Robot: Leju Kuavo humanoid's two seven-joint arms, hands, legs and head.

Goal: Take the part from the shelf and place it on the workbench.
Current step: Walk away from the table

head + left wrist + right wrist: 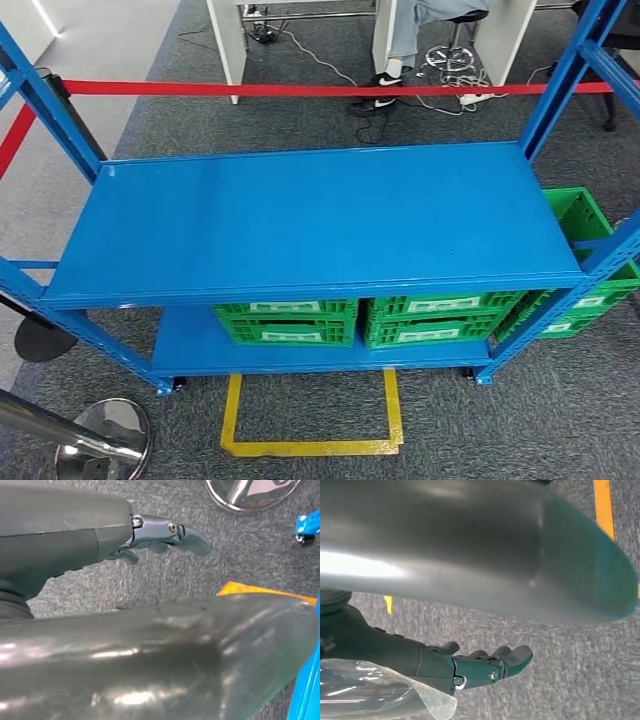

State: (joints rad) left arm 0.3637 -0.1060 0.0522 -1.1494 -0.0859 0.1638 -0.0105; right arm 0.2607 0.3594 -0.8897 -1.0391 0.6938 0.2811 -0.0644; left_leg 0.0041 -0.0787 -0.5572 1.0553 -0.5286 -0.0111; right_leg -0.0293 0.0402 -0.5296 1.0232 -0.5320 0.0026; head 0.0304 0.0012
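The blue shelf (317, 215) stands in front of me in the head view, and its top board is bare. No loose part is visible; green crates (287, 322) sit on the lower board. In the left wrist view my left hand (98, 540) hangs over grey carpet, its fingers (170, 532) stretched out with nothing in them. My right hand (444, 665) also hangs over the carpet, its fingers (497, 667) extended and apart from the thumb. A piece of clear plastic (376, 690) lies against the outer side of that hand, not between thumb and fingers.
Another green crate (581, 215) stands behind the shelf's right post. A yellow floor outline (309, 445) lies before the shelf. A chrome stanchion base (102, 440) stands at the front left, and a red belt (302, 89) runs behind the shelf. A person (400, 40) sits at a desk beyond.
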